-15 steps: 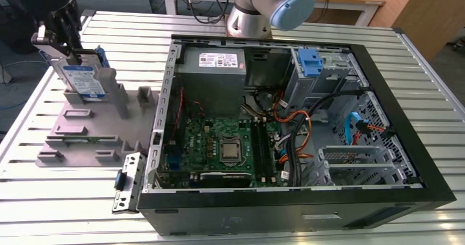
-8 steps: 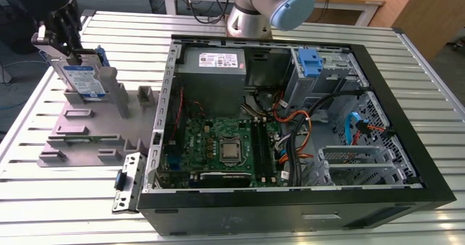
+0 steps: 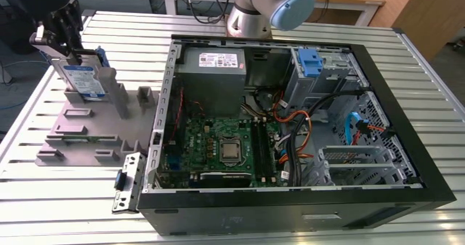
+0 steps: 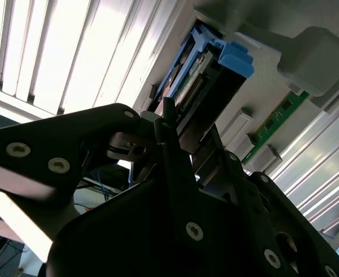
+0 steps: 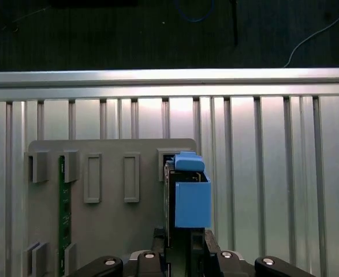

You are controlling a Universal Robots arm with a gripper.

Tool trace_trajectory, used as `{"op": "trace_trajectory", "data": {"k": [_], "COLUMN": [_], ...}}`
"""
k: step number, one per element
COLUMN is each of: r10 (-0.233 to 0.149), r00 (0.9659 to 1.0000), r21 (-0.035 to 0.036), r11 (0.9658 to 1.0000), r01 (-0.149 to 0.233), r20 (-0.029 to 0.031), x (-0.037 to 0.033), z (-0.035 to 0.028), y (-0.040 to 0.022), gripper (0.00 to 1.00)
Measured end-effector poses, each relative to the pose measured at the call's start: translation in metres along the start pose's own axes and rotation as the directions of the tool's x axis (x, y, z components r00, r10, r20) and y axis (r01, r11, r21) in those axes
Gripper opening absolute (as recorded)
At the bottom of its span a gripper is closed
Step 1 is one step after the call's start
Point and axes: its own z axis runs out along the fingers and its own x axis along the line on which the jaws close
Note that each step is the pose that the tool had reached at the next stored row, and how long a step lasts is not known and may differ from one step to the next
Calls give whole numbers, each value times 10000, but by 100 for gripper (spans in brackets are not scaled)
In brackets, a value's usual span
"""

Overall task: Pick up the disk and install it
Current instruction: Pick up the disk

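1. The pincer (image 3: 71, 55) is clenched on the top edge of the disk (image 3: 85, 80), which stands upright directly beneath it, long axis vertical.
2. The disk's foot meets the grey holder (image 3: 80, 130) on the desk (image 3: 58, 201), with open room above.
3. The computer case (image 3: 407, 147) lies towards the exterior view's right, and the blue latch (image 3: 311, 62) of its bay sits at the far side.
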Motion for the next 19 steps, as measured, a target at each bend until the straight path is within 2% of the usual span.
{"op": "trace_trajectory", "data": {"k": [19], "r10": [6], "r00": [10000], "r21": [1], "r11": [10000], "r01": [-6], "r20": [-15], "x": [-1], "z": [-40], "y": [1], "gripper": [35]}}
